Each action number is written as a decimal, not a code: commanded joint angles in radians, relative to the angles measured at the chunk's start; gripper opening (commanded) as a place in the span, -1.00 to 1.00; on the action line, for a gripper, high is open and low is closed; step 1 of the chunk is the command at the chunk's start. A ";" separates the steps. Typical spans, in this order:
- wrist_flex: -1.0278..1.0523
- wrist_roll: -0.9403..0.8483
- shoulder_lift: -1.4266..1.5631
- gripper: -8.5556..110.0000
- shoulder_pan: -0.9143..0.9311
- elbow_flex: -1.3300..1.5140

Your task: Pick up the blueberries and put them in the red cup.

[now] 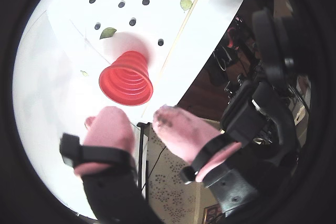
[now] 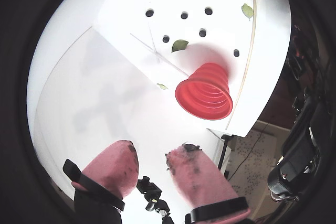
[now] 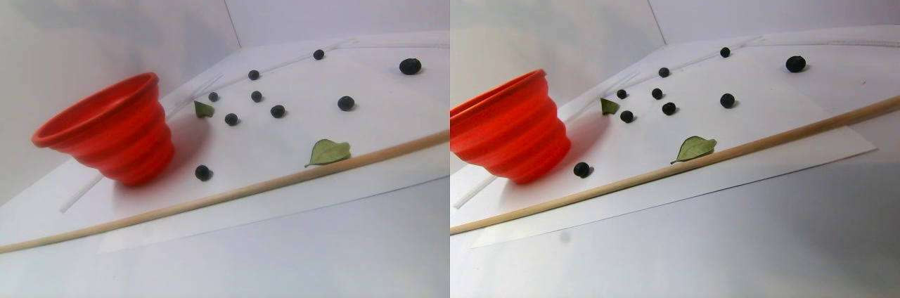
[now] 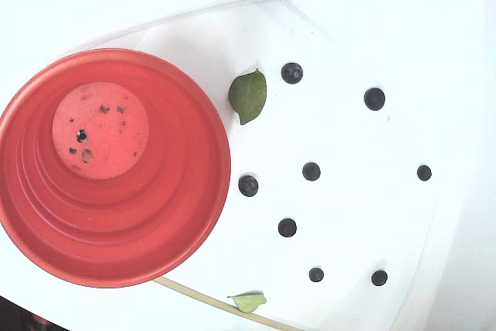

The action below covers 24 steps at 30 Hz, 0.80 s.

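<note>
The end effector [image 2: 152, 158] hangs above the white surface [image 2: 94, 103], its pink padded fingers [image 2: 113, 166] spread apart and holding nothing. Beyond it stands the red cup [image 2: 206, 92], with no berries inside in the fixed view. The blueberries [image 4: 311, 171] lie scattered on the white sheet [image 4: 341, 215] beside the cup, among green leaves [image 4: 249, 96].
</note>
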<state>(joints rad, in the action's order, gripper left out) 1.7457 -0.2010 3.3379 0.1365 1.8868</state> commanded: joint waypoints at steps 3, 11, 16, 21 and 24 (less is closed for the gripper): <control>-0.009 0.003 0.006 -0.66 0.002 -0.043; -0.009 0.002 0.002 -0.66 0.210 -0.043; -0.011 0.002 0.003 -0.66 0.170 -0.043; -0.009 0.002 -0.002 -0.66 0.170 -0.043; -0.009 0.002 -0.005 -0.66 0.173 -0.043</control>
<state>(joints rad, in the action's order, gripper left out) 1.7457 -0.2010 3.3379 0.3068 1.8868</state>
